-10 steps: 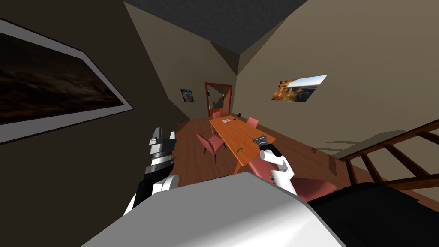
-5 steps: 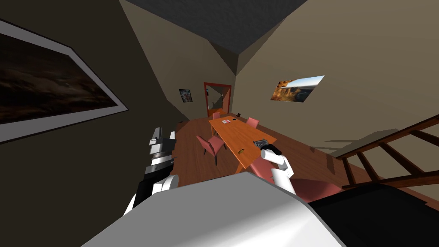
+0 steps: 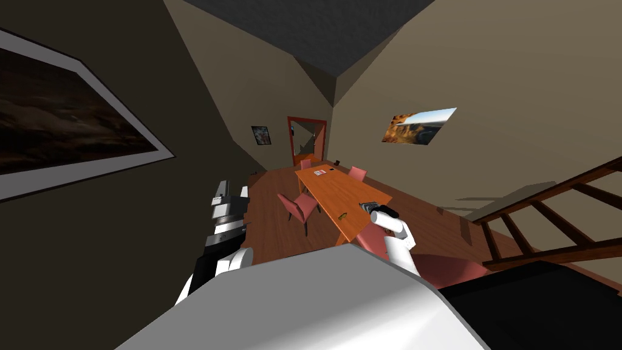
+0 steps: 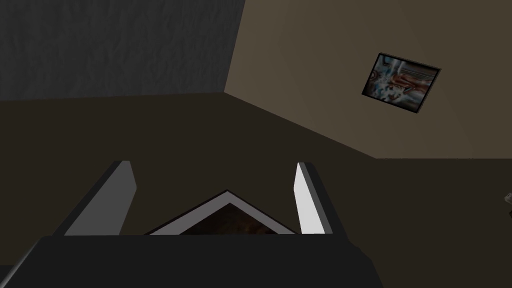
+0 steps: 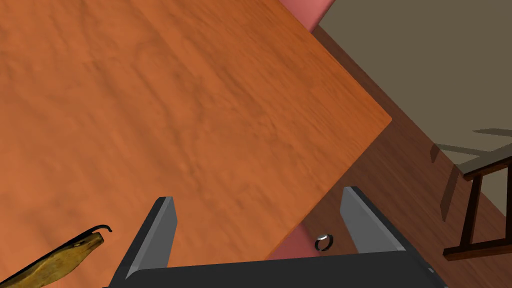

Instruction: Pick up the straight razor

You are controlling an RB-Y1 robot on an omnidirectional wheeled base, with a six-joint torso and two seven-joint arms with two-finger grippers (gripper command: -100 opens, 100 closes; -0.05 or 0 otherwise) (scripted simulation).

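Observation:
The straight razor (image 5: 52, 261) lies on the orange table (image 5: 190, 110), a yellow-brown handle with a dark hooked tail. It rests just outside one finger of my right gripper (image 5: 262, 230), which is open over the table's near end by its edge, with nothing between the fingers. In the head view the razor (image 3: 341, 215) is a small yellowish speck near the table's (image 3: 337, 188) near edge, left of the right gripper (image 3: 368, 207). My left gripper (image 3: 234, 189) is raised beside the left wall and stands open (image 4: 215, 200) and empty.
Pink chairs stand around the table: one on its left (image 3: 297, 205), one on its right (image 3: 357, 173) and one under my right arm (image 3: 440, 266). A small silver ring (image 5: 324, 242) shows past the table edge. A wooden stair railing (image 3: 546, 222) runs on the right.
My right hand has drawn back a little toward the table's near end. The head view has shifted slightly. The left arm has not moved.

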